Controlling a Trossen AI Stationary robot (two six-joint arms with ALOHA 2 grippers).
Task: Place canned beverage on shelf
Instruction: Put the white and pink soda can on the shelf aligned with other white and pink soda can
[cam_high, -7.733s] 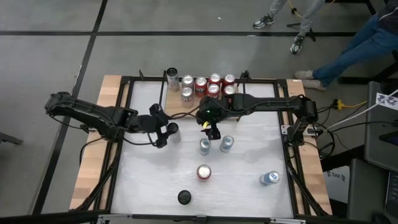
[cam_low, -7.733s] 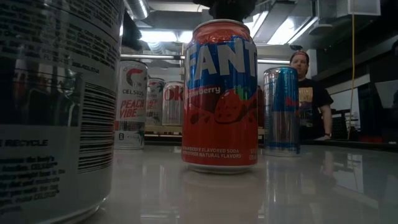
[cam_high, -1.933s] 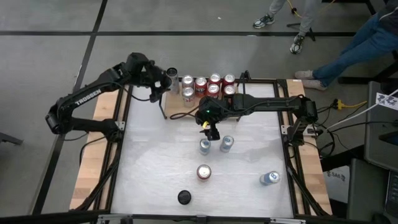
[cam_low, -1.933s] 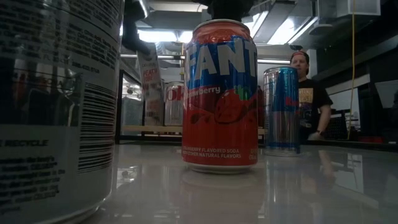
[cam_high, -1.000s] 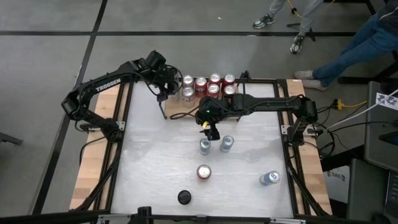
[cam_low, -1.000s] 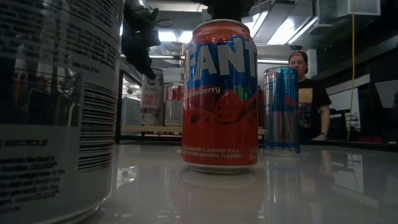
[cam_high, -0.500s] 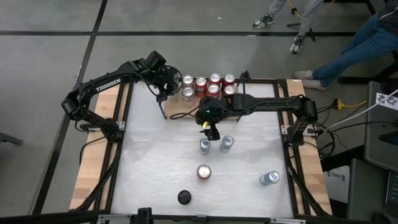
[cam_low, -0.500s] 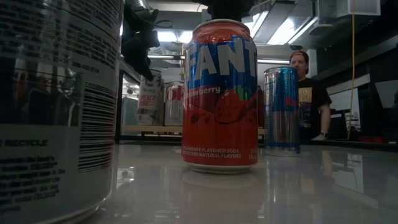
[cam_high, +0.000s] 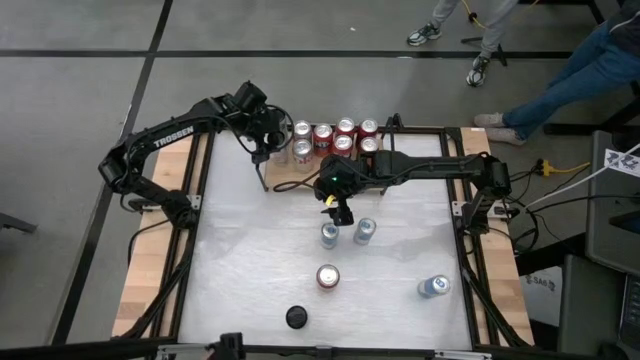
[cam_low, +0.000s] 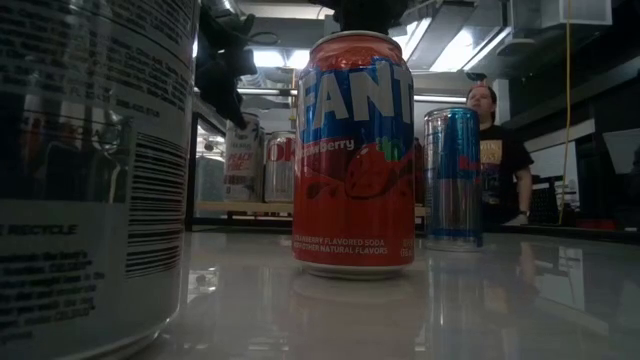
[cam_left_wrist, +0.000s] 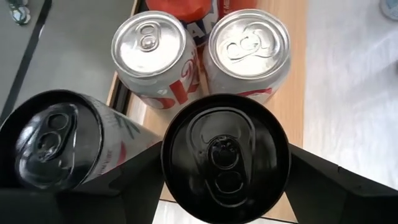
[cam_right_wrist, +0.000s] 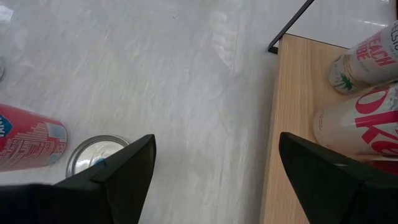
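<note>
The shelf (cam_high: 288, 172) is a small light-wood board at the table's far edge and carries several cans (cam_high: 323, 132). My left gripper (cam_high: 272, 138) is at the shelf's left end, shut on a white can with a dark top (cam_left_wrist: 225, 155). The low view shows this can (cam_low: 240, 160) upright below the gripper (cam_low: 225, 55). Another can (cam_left_wrist: 50, 140) stands right beside it. My right gripper (cam_high: 342, 210) hangs open and empty over the table's middle, above two silver cans (cam_high: 329, 235). My left gripper pinches the white can near its top rim (cam_left_wrist: 171, 165), one finger (cam_left_wrist: 127, 180) on each side. The fingers come from above, pointing down. The can stands upright, and in the low view its base (cam_low: 240, 198) is level with the shelf board. I cannot see whether it rests there.
On the white table stand a red Fanta can (cam_high: 328, 276), two silver cans (cam_high: 365, 231), a blue-white can (cam_high: 433, 287) and a black-topped can (cam_high: 296, 317). Black upright rods (cam_high: 262, 170) mark the shelf's ends. A person (cam_low: 495, 150) stands beyond the table.
My left gripper came down with the white can at the shelf's left end. It has kept still for the last half second, with the can upright.
</note>
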